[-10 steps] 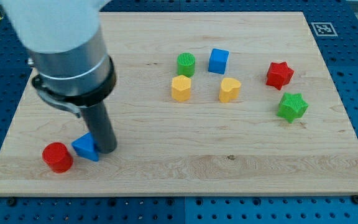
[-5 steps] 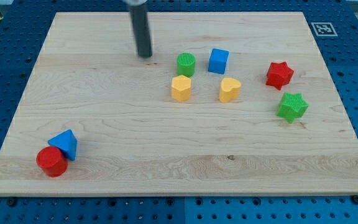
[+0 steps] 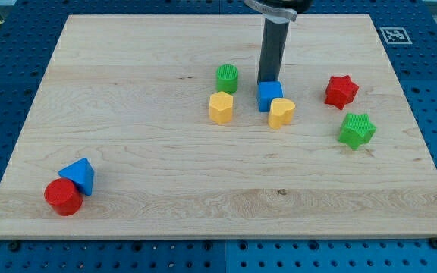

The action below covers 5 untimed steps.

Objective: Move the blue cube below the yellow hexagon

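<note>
Now, in the only camera view, my tip (image 3: 268,81) sits against the top side of the blue cube (image 3: 269,96); there is no claw to open or close. That cube touches the yellow heart (image 3: 281,112), right of the yellow hexagon (image 3: 221,108). I judge most of the task remains: the cube is not yet below the hexagon.

Blue cube (image 3: 270,95): small, bright blue, flat on the wooden board, a bit above the middle, turned a little. Pressed against a yellow heart block (image 3: 281,112) at its lower right corner.

Yellow hexagon (image 3: 221,108): small, six-sided, standing flat on the board. To the view's left of the blue cube, close but not touching, and a tiny bit lower. Just under a green round block (image 3: 227,78).
</note>
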Available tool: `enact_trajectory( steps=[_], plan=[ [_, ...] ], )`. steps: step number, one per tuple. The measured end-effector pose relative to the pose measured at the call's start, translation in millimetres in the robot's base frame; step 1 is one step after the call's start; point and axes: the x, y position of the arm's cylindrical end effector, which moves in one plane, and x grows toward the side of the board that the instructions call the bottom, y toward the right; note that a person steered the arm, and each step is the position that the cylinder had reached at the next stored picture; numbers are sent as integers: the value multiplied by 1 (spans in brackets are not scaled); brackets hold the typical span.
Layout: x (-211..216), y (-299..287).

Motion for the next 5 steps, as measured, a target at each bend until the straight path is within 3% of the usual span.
enact_trajectory(
  steps=[2,4,5],
  plan=[
    [30,39],
    [50,28],
    [81,18]
  ],
)
